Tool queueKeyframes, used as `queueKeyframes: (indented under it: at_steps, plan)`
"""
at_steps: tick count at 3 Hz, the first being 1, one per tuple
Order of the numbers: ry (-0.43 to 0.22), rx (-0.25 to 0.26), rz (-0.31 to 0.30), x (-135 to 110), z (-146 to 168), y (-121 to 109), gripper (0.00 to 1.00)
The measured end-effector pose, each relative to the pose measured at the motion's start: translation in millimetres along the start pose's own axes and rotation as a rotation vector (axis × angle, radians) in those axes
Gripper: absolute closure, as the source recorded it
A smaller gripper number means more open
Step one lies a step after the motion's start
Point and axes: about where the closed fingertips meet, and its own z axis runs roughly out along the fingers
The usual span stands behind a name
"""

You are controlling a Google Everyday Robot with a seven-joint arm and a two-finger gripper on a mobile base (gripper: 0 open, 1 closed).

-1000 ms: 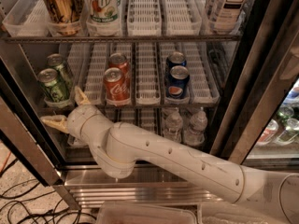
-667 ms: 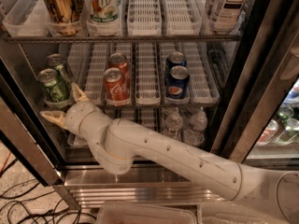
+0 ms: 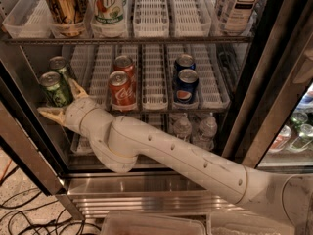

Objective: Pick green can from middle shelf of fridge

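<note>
**A:** Where is the gripper?

**B:** The gripper [image 3: 62,102] is at the left end of the middle shelf [image 3: 154,84] of the fridge [image 3: 146,192], at the front edge. Its two pale fingers [image 3: 77,88] are spread wide. One stands up just to the right of the green can [image 3: 54,88]. The other lies low in front of the can and points to the left.

**A:** So it has the can?

**B:** No, the gripper grips nothing. The foot of the can sits in the gap between the fingers. I cannot tell whether a finger touches it, because the wrist covers the can's lower right edge.

**A:** And the can itself?

**B:** It stands upright in the leftmost lane, at the front. The other green can [image 3: 59,66] is just behind it and shows only its top and one side.

**A:** What else is on that shelf?

**B:** Two red cans [image 3: 121,89] stand one behind the other, two lanes to the right. Two blue cans [image 3: 186,84] stand the same way, further right. The lanes between them hold nothing.

**A:** What is hard to see?

**B:** The white arm [image 3: 171,153] crosses the lower part of the fridge and hides much of the bottom shelf. There only the tops of some water bottles [image 3: 182,127] show. On the top shelf a gold can [image 3: 62,6], a green and white bottle [image 3: 108,4] and a tea bottle [image 3: 242,1] are cut off by the upper edge. At the far right, behind another door, some red and green cans show only in part.
</note>
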Motion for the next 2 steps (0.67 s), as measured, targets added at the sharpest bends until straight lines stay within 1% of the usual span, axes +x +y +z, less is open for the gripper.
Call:
queueKeyframes:
  at_steps: [1, 2]
  plan:
    - [-0.013, -0.019, 0.020, 2.9, 11.5, 0.0, 0.31]
    - [-0.023, -0.023, 0.041, 7.2, 19.9, -4.4, 0.32]
